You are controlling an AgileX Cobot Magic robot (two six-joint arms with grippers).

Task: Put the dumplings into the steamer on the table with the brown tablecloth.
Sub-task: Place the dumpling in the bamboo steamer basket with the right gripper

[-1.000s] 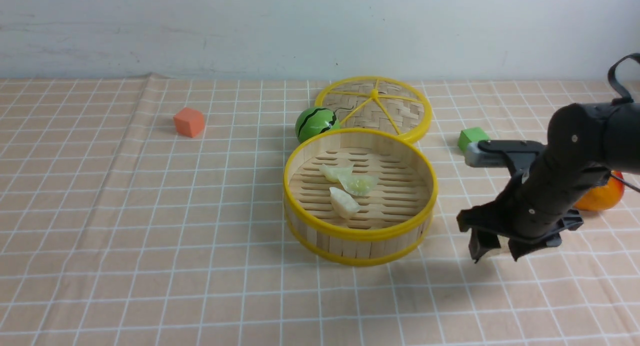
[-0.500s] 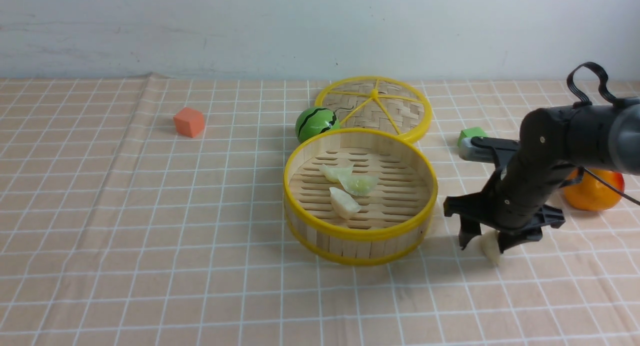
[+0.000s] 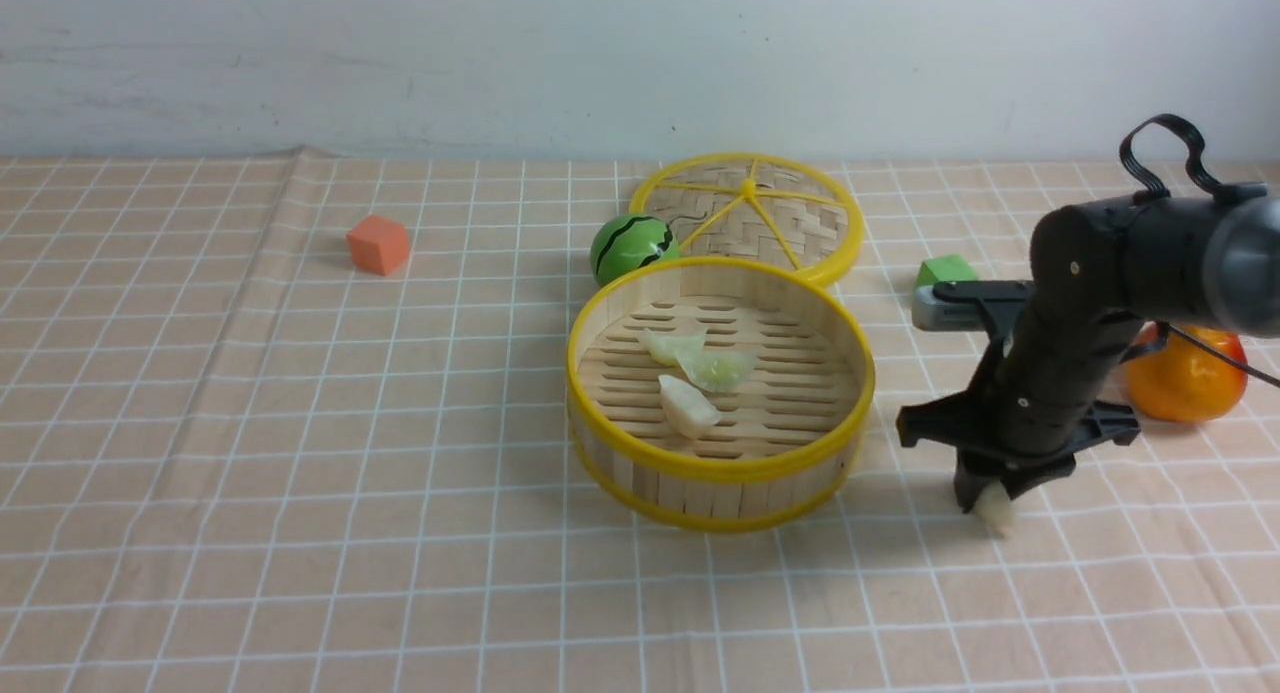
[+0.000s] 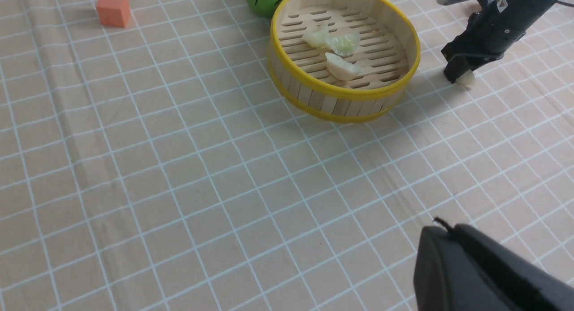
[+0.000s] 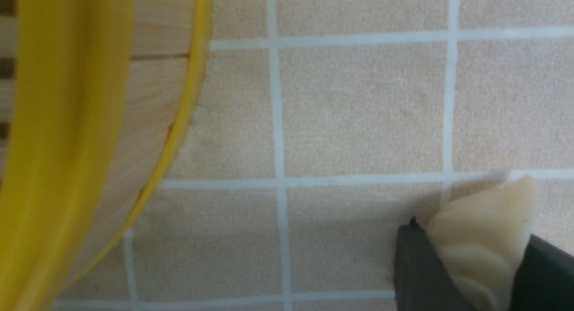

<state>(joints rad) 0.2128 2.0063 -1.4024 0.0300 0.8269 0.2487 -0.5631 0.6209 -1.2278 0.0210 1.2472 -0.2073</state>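
The tabletop (image 3: pixel 300 573) lies under the brown tablecloth (image 3: pixel 200 373). The steamer (image 3: pixel 720 473) holds three dumplings (image 3: pixel 688 405). At its four o'clock, the jaws of the right arm (image 3: pixel 1090 293) are closed on a fourth, cream dumpling (image 3: pixel 997 514), low at the cloth. The jaws of the left arm (image 4: pixel 484 275) are fully closed.

- right arm (image 3: pixel 1150 263): reaches in from the pincer's right; the last link drops steeply, so the wrist sits straight above the pincer.
- right gripper (image 3: pixel 988 495): points down, tips very low, jaws drawn in on a cream dumpling (image 3: pixel 996 515) that pokes out just below the tips.
- right wrist view: the two dark fingers (image 5: pixel 417 266) flank the dumpling, one pressed to each side.
- left gripper (image 4: pixel 484 270): its dark fingers show in its own wrist view. Jaws fully closed, hanging high, well apart from the right pincer.
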